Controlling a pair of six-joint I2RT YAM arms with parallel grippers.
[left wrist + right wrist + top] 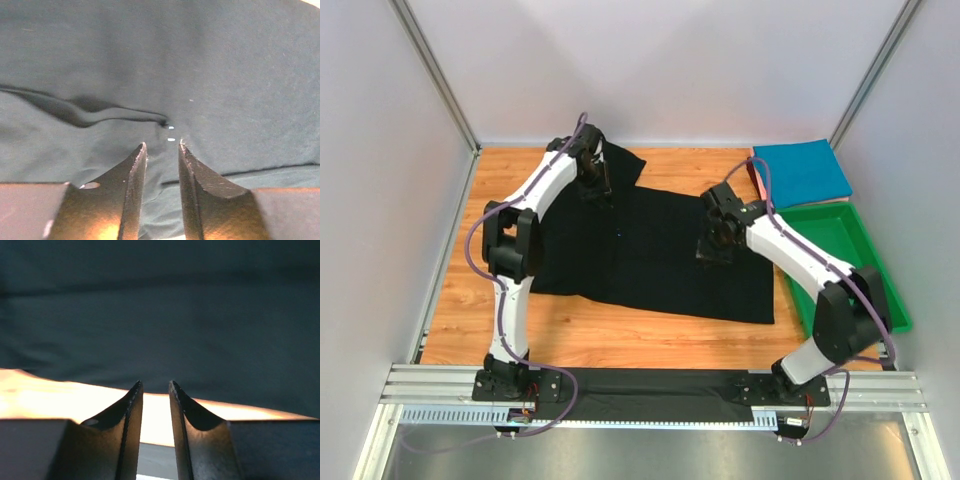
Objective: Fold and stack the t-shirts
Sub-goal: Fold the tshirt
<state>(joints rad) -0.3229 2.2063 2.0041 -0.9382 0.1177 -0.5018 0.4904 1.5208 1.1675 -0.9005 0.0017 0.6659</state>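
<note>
The large black t-shirt point(650, 265) lies spread flat on the wooden table. Its small white chest mark shows in the left wrist view point(171, 139). My left gripper point(597, 183) is low over the shirt's far left part; its jaws point(162, 146) stand a little apart over the cloth point(210, 65), next to a wrinkle. My right gripper point(713, 248) is low over the shirt's right part; its jaws point(154, 384) stand a little apart and empty, at the edge of the black cloth point(160, 315). The teal-blue shirt point(802, 172) lies folded at the far right, with a reddish edge point(757, 180) beneath it.
A green plastic tray point(883, 290) stands at the right, just beyond the black shirt's right edge. Grey walls close in the table on the left, back and right. Bare wood point(620, 340) shows in front of the shirt.
</note>
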